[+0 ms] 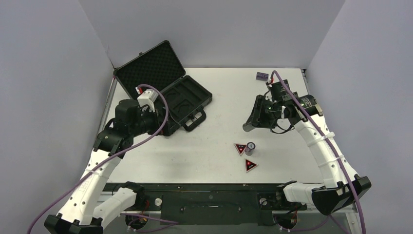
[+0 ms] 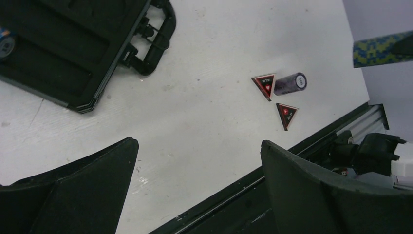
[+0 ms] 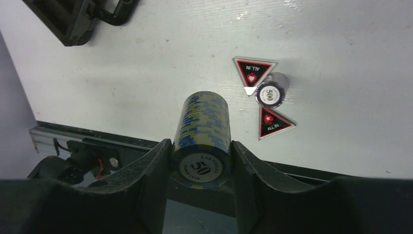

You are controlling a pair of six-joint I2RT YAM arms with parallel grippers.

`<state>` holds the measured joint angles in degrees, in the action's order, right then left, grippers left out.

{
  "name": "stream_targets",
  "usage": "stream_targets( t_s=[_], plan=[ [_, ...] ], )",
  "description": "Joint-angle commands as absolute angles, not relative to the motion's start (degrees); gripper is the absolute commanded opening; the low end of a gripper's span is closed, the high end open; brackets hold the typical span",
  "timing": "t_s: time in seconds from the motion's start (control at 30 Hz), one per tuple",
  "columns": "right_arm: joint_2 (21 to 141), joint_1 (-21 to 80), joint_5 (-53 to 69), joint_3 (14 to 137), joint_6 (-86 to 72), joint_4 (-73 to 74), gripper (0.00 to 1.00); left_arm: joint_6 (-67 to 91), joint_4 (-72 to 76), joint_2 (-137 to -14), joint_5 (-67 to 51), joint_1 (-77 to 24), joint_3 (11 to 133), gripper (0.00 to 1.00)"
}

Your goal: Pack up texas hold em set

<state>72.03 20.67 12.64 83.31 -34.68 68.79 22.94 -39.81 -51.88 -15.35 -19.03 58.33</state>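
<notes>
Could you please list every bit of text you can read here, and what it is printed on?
"LAS VEGAS": end chip of the striped stack in the right tool.
"50": same chip.
"500": top of the purple stack.
"ALL IN": upper token, seen inverted.
"ALL IN": lower token.
Small print below the "50": too blurred to read.

The top view looks down from above and behind on the whole counter (image 1: 195, 161). The wrist views sit close behind the left hand (image 2: 197, 144) and right hand (image 3: 200, 144), facing the counter; both show the two tokens (image 2: 265, 85) beyond each hand.
</notes>
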Motion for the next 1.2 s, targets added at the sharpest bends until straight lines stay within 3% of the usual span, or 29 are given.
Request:
stream_targets(
  t_s=[0.0, 0.27, 0.5, 0.67, 0.77, 1.17],
  plan=[
    [72.20, 20.90, 19.33, 85.11, -36.31, 62.65, 0.00, 14.31, -32.86, -51.64, -27.09, -19.03, 62.23, 0.96],
    [71.30, 21.25, 25.39, 84.46, -38.88, 61.08, 0.00, 8.43, -19.55, -51.80, -35.18, -20.26, 60.96, 0.96],
    [70.47, 21.31, 27.38, 83.24, -39.31, 61.03, 0.00, 1.04, -18.68, -56.76, -41.51, -22.45, 64.35, 0.98],
    [70.13, 21.36, 29.41, 81.92, -39.98, 58.93, 0.00, -3.02, -18.39, -61.01, -42.86, -25.54, 66.61, 1.00],
    [70.41, 21.36, 29.24, 82.92, -39.63, 59.64, 0.00, -4.58, -18.35, -63.57, -42.68, -28.27, 68.18, 0.93],
    [70.36, 21.36, 35.63, 81.65, -34.73, 59.76, 0.00, -11.60, -19.86, -72.71, -38.86, -38.56, 72.32, 0.92]
  ],
)
